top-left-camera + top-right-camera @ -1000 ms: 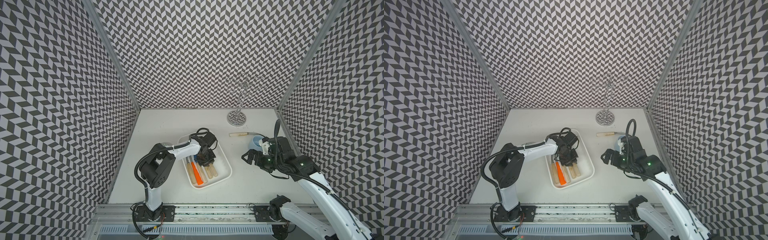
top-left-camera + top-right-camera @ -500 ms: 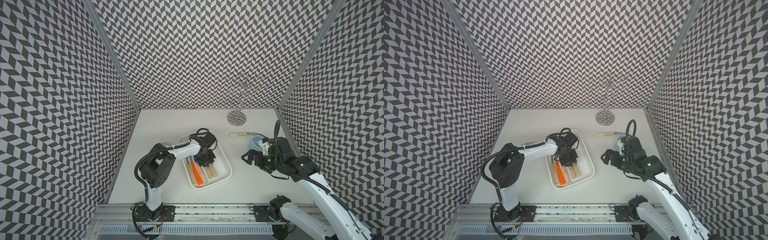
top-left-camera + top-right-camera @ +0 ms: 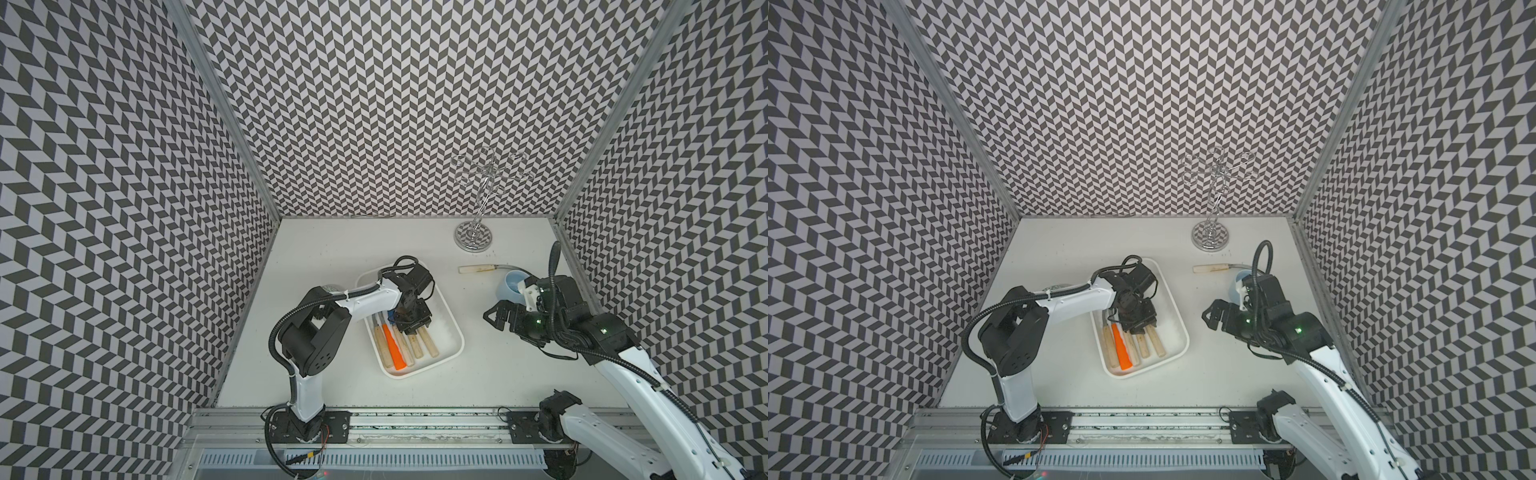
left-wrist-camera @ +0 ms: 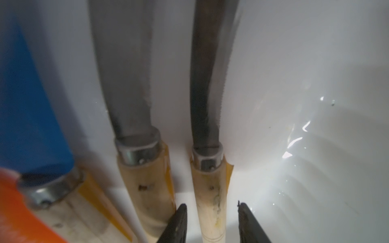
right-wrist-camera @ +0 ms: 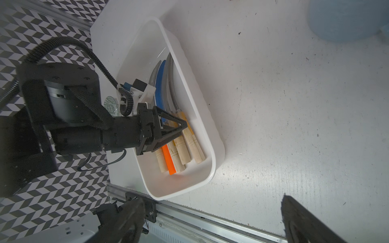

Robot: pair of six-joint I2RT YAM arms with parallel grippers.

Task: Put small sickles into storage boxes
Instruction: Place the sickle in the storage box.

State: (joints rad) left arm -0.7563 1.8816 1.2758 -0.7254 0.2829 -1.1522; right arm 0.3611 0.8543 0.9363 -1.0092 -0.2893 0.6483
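The white storage box lies mid-table with several small sickles side by side in it. One has an orange handle; the rest have wooden handles, one of them with a blue blade. My left gripper reaches down into the box, open. Its jaws straddle one wooden handle with a gap on each side. Another wooden-handled sickle lies on the table beside the mug. My right gripper hovers right of the box, open and empty.
A light blue mug stands at the right, close to my right wrist. A chrome wire stand rises at the back right. A grey patterned bowl peeks out behind my left arm. Patterned walls close three sides.
My left gripper's jaws have parted from the wooden handle lying in the box. Neither arm has visibly moved.
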